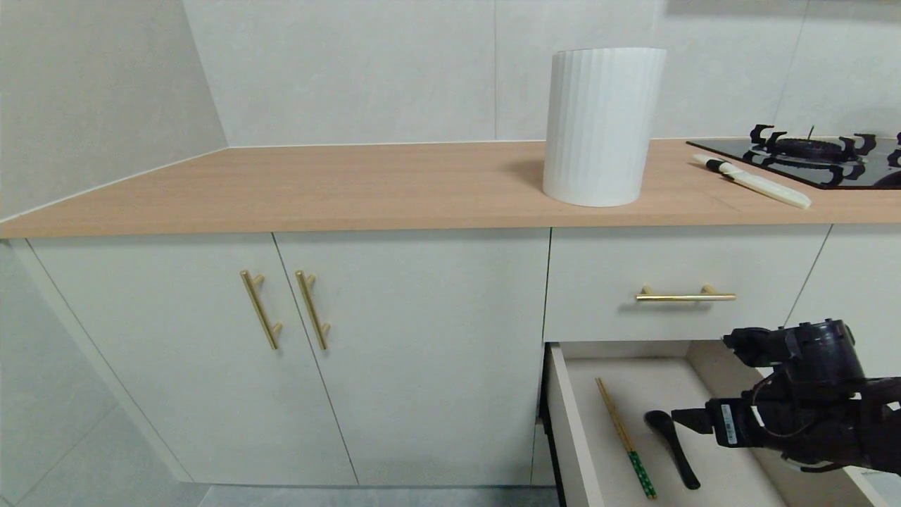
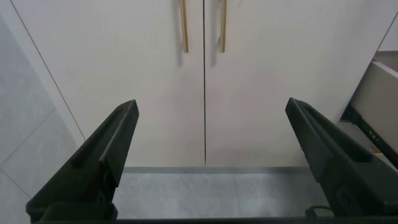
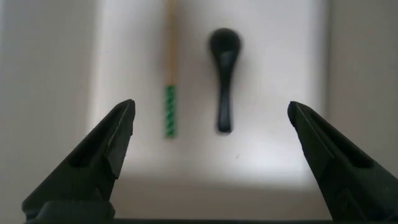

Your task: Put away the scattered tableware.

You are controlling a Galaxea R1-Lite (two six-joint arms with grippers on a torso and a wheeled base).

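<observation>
Your right gripper (image 3: 210, 109), fingers spread, hangs over the 5 o'clock drawer (image 1: 569, 422), where spoon (image 3: 222, 81) and chopsticks (image 3: 170, 93) lie. The head view adds a knife (image 1: 757, 183) at 2 o'clock. Your left gripper (image 2: 211, 109), also spread, faces the cabinet doors (image 2: 267, 81).

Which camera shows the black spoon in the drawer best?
Right wrist view: the black spoon lies whole, seen from straight above. Head view shows it slanted, low in the open drawer. Left wrist view faces the cabinet doors.
</observation>
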